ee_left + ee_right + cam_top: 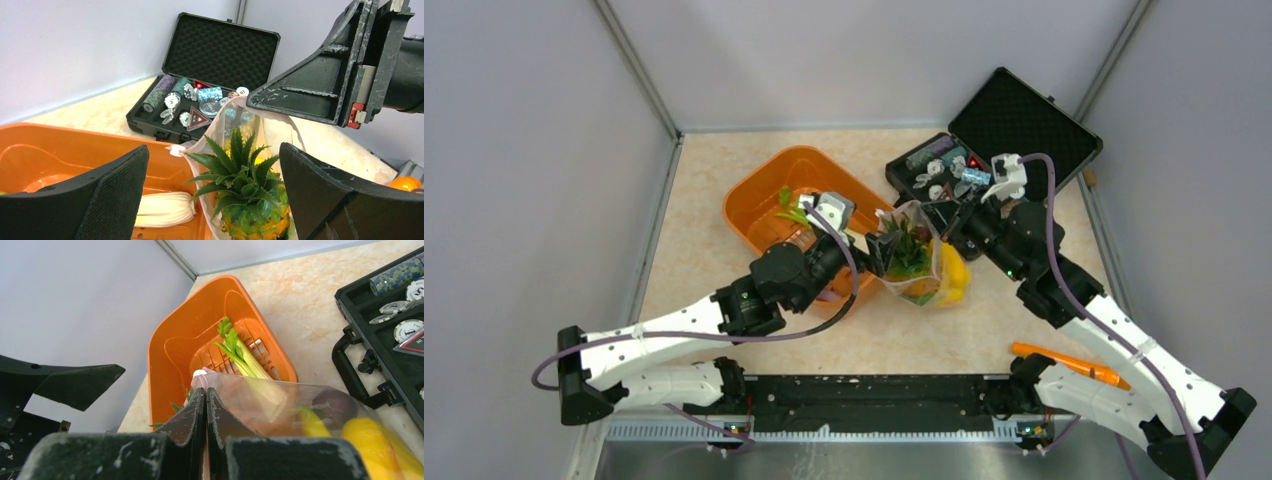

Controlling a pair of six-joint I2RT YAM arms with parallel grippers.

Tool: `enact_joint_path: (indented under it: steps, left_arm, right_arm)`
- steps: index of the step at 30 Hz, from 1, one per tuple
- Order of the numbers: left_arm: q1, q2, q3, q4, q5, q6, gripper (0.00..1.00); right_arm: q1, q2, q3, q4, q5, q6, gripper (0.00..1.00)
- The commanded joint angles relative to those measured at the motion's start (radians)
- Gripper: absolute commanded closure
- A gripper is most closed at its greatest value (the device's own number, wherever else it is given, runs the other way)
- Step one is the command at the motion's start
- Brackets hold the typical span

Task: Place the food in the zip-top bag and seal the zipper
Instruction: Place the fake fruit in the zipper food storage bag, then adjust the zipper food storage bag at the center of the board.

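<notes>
The clear zip-top bag (pixel 921 262) stands upright mid-table beside the orange tub (pixel 759 190). It holds the pineapple (pixel 250 200), the purple eggplant (pixel 332 405) and yellow fruit (pixel 370 440). The leafy green-white stalk (pixel 240 352) lies in the tub, outside the bag. My right gripper (pixel 206 392) is shut on the pinkish zipper strip (pixel 200 145) at the bag's mouth and holds it up; it shows from the top (pixel 944 215). My left gripper (pixel 214 150) is open, its fingers either side of the bag's mouth and pineapple crown, touching neither; it shows from the top (pixel 879 252).
An open black case (pixel 1024 125) of chips and trinkets stands just behind the bag. The orange tub's wall (pixel 75 145) is right against the bag's left side. An orange pen-like tool (pixel 1074 365) lies front right by the right arm's base. Grey walls close in the table.
</notes>
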Motion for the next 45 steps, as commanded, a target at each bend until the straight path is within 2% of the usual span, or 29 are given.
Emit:
enact_joint_path:
  steps: [1,4,7,11,14,16,19,22,25,26,29,30,37,39,42,43,45]
  left_arm:
    - [0.022,0.008,0.101,-0.151,0.114,0.043,0.01]
    - [0.022,0.018,0.119,-0.221,0.048,0.014,0.01]
    - [0.024,-0.046,0.044,-0.214,-0.014,-0.103,0.01]
    - [0.034,-0.103,0.01,-0.351,0.016,-0.246,0.01]
    - [0.034,-0.122,0.004,-0.48,-0.01,-0.368,0.01]
    - [0.039,-0.134,-0.02,-0.46,0.022,-0.4,0.02]
    - [0.065,-0.089,0.033,-0.495,0.088,-0.461,0.2]
    - [0.066,-0.017,0.134,-0.593,0.113,-0.484,0.18]
    - [0.071,0.029,0.147,-0.615,0.105,-0.509,0.18]
    - [0.076,0.036,0.144,-0.597,0.122,-0.518,0.22]
    - [0.101,0.066,0.156,-0.6,0.157,-0.557,0.5]
    - [0.107,0.077,0.16,-0.611,0.157,-0.562,0.54]
    - [0.141,0.125,0.166,-0.579,0.23,-0.555,0.59]
    - [0.14,0.146,0.173,-0.556,0.272,-0.546,0.66]
    - [0.143,0.181,0.182,-0.524,0.321,-0.533,0.96]
    - [0.142,0.191,0.188,-0.516,0.335,-0.529,1.0]
    - [0.142,0.198,0.209,-0.495,0.372,-0.511,1.0]
  right_arm:
    - [0.01,-0.012,0.028,0.103,-0.087,-0.025,1.0]
    - [0.009,0.003,0.078,0.054,-0.104,-0.044,1.0]
    - [0.009,0.008,0.111,0.005,-0.05,-0.072,1.0]
    - [0.009,0.021,0.08,-0.023,0.052,-0.124,1.0]
    - [0.009,0.003,0.048,-0.011,0.062,-0.118,1.0]
    - [0.009,-0.017,0.02,0.033,0.05,-0.113,1.0]
    - [0.009,-0.019,0.021,0.027,0.051,-0.12,1.0]
    - [0.01,-0.01,0.041,-0.011,0.059,-0.131,1.0]
    - [0.009,-0.012,0.038,-0.005,0.053,-0.131,1.0]
    - [0.009,-0.013,0.036,-0.001,0.048,-0.131,1.0]
    - [0.009,-0.015,0.037,-0.003,0.036,-0.13,1.0]
    - [0.009,-0.015,0.036,-0.004,0.034,-0.129,1.0]
    - [0.009,-0.026,0.024,0.002,0.02,-0.132,1.0]
    - [0.009,-0.026,0.02,0.0,0.016,-0.137,1.0]
    - [0.009,-0.033,0.01,0.007,0.005,-0.145,1.0]
    - [0.01,-0.038,0.004,0.013,-0.001,-0.147,1.0]
    - [0.009,-0.056,-0.003,0.016,0.01,-0.155,1.0]
